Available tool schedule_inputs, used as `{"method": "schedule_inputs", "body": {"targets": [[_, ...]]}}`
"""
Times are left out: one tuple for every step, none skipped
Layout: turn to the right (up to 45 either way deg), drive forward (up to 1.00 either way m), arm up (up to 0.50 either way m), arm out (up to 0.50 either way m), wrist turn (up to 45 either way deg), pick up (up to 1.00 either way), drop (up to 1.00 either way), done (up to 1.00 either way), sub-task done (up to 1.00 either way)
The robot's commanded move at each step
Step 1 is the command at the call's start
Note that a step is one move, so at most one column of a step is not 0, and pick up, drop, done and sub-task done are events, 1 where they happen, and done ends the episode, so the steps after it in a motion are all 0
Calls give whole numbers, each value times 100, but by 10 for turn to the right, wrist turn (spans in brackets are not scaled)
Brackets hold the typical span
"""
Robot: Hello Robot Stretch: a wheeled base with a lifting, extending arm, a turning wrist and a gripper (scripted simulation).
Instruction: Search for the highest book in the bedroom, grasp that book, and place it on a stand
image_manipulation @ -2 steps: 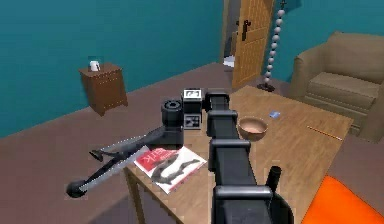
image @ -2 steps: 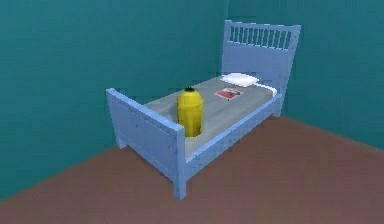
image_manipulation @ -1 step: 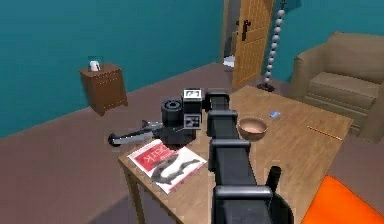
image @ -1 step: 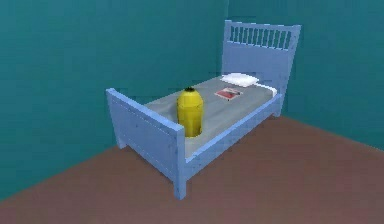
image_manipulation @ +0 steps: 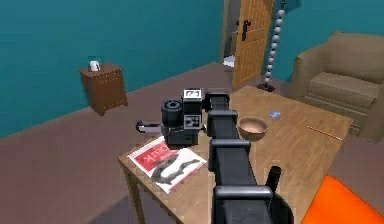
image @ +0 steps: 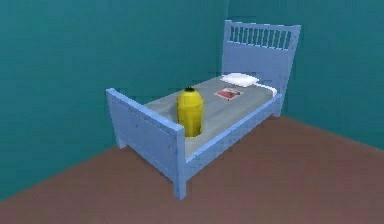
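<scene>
Bed (image: pixel 140 116): blue frame on a brown floor, set against the teal wall, with the footboard nearest and a grey sheet on top.
Yellow jug (image: pixel 191 110): stands upright on the bed just behind the footboard. Its top is capped, so what is inside cannot be told.
Small red book (image: pixel 230 94): lies flat on the bed, past the jug toward the head end and just short of the pillow.
Pillow (image: pixel 240 79): white, lying at the foot of the headboard.
Headboard (image: pixel 262 40): blue, with a row of slats along the top.
Stand (image_manipulation: pixel 104 90): small brown wooden piece against the teal wall, well apart from the tabletop.
Pale box (image_manipulation: pixel 94 65): sits on top of the stand, too small to tell what it carries.
Hand (image_manipulation: pixel 145 127): thin fingers reach out by the tabletop's far left edge. I cannot tell how the fingers are set or whether they hold anything.
Red and white book (image_manipulation: pixel 165 160): lies flat on the tabletop's near left corner, just beside the hand.
Arm (image_manipulation: pixel 225 150): dark square bar running up across the tabletop.
Tabletop (image_manipulation: pixel 295 150): light wood.
Bowl (image_manipulation: pixel 252 127): brown, upright on the tabletop just right of the arm, its hollow plain brown.
Door (image_manipulation: pixel 255 40): wooden, standing ajar.
Armchair (image_manipulation: pixel 340 75): tan, beyond the tabletop's right end.
</scene>
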Motion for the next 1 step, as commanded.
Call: {"method": "schedule_inputs", "body": {"targets": [[0, 0, -30, 0, 0, 0, 0, 0, 0]]}}
